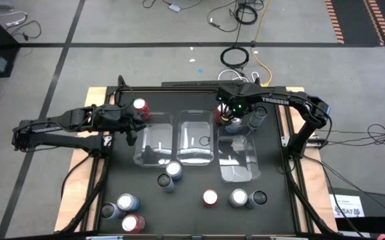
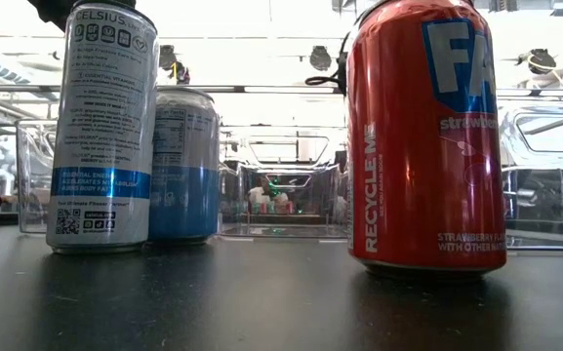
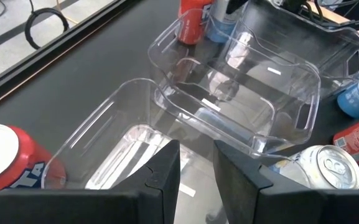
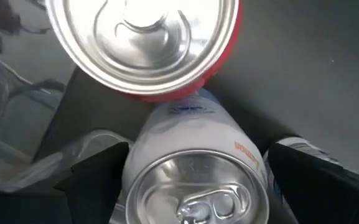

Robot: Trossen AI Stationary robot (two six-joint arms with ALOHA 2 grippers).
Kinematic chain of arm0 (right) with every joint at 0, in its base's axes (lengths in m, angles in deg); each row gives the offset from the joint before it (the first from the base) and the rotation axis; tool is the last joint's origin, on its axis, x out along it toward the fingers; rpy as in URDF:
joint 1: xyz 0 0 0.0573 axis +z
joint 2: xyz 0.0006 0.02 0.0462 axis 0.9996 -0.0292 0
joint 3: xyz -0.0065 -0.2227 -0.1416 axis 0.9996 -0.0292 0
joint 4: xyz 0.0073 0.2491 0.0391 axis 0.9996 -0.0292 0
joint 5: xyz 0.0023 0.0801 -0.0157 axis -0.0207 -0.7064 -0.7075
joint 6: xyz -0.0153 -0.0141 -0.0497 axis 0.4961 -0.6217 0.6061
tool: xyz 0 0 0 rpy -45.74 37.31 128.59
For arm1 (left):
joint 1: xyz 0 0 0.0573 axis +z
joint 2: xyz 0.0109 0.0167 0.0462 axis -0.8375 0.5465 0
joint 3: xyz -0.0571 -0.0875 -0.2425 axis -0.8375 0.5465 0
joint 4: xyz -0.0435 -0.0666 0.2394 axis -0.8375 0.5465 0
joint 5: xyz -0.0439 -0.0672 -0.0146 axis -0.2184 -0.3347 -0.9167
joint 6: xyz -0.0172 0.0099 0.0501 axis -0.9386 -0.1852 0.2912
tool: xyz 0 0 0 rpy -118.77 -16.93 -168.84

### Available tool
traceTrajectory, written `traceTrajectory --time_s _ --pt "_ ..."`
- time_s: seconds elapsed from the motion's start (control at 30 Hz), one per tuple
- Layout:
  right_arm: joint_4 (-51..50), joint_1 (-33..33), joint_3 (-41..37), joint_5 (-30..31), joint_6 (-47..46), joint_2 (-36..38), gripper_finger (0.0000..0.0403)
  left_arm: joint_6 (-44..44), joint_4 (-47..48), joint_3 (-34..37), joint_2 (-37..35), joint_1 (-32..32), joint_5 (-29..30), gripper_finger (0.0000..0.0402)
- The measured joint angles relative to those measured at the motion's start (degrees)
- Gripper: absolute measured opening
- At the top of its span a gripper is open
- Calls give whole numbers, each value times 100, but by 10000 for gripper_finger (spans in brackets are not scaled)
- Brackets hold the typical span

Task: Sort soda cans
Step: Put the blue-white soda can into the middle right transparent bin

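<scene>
Right wrist view: right gripper stands wide open around a silver-blue can, fingers not closed on it, just beside a red can at the table's far edge. Left gripper, fingers narrowly parted and holding nothing, hangs over the left clear bin.

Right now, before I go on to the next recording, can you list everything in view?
red cans: four, red; two at the table's back edge, two near the front
Celsius cans: four, silver-white with a blue band and dark tops; one at the back right, three near the front
silver-blue cans: four; one at the back right, three near the front
bins: three, clear, empty; side by side mid-table
table: one, black top
cables: several, black, yellow and white; on the floor behind
left gripper: fingers a little apart, empty, over the left bin
right gripper: open, astride the silver-blue can at the back right
</scene>
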Motion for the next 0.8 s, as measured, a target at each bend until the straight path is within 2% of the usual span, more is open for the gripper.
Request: traceTrajectory --time_s 0.1,0.3,0.6,0.8 --pt "17 4 -57 20 -64 3 358 0 0 0 0 0 6 105" --pt "31 2 -85 20 -191 15 280 0 -2 0 0 0 8 105" --pt "-32 2 64 2 -135 22 280 0 -2 0 0 0 10 105" --pt "-168 4 350 -4 -129 279 280 0 -2 0 0 -1 10 105"
